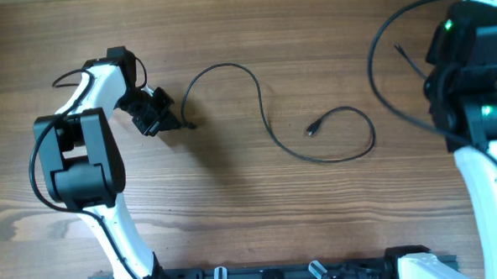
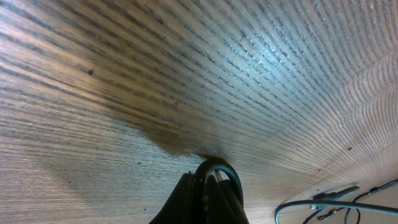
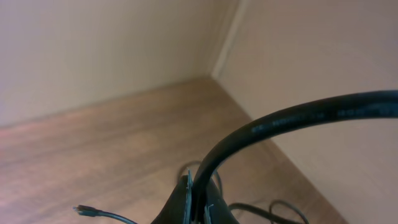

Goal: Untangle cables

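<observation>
The left arm [image 1: 81,155] is folded at the left of the frame. The left fingers [image 1: 159,112] are low over the bench [image 1: 235,224] and clenched; a dark loop sits at their tips, but a grasp cannot be confirmed. The right arm [image 1: 472,71] is raised at upper right. The right fingers [image 3: 196,190] are clenched on the held cable [image 3: 298,118]. The loose cable [image 1: 269,130] lies mid-bench, one end just beside the left fingers, its plug [image 1: 313,130] curled inward. Bare wood borders it above and below.
</observation>
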{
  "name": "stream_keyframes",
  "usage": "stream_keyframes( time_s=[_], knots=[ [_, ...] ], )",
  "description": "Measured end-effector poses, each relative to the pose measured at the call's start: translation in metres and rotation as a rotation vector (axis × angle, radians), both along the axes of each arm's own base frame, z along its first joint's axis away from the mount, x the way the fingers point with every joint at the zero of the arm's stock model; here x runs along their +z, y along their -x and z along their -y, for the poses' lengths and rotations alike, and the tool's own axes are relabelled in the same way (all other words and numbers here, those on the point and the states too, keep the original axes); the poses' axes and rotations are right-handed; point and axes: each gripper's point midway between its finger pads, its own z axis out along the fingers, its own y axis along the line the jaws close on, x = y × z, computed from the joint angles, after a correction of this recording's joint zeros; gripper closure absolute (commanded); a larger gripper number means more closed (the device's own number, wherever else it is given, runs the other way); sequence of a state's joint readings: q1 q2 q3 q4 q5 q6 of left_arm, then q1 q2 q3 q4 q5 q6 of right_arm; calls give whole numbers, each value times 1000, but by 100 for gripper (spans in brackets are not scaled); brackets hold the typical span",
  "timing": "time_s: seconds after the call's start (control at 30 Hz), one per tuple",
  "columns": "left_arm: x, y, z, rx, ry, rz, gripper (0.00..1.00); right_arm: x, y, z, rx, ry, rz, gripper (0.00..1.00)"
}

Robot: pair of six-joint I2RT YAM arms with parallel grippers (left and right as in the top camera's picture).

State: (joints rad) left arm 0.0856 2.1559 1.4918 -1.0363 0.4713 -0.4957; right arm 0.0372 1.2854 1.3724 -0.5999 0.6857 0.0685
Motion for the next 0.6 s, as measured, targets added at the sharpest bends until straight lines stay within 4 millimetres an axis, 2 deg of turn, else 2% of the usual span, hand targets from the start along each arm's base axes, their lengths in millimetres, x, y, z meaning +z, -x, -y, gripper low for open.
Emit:
stream_keyframes(
  time_s=[0.13,0.3,0.43,0.6],
  knots=[
    [0,0,0,0,-1,1,94,-36,-12,29,5,-87,-83,95],
    [0,0,-1,-1,-3,2,94,-79,-24,64,42,-283,-121,94],
    [0,-1,-1,0,-4,5,93,-101,-30,80,93,-482,-79,93],
    [-1,-2,-1,-1,-9,9,92,-124,-29,102,71,-688,-25,91]
  ],
)
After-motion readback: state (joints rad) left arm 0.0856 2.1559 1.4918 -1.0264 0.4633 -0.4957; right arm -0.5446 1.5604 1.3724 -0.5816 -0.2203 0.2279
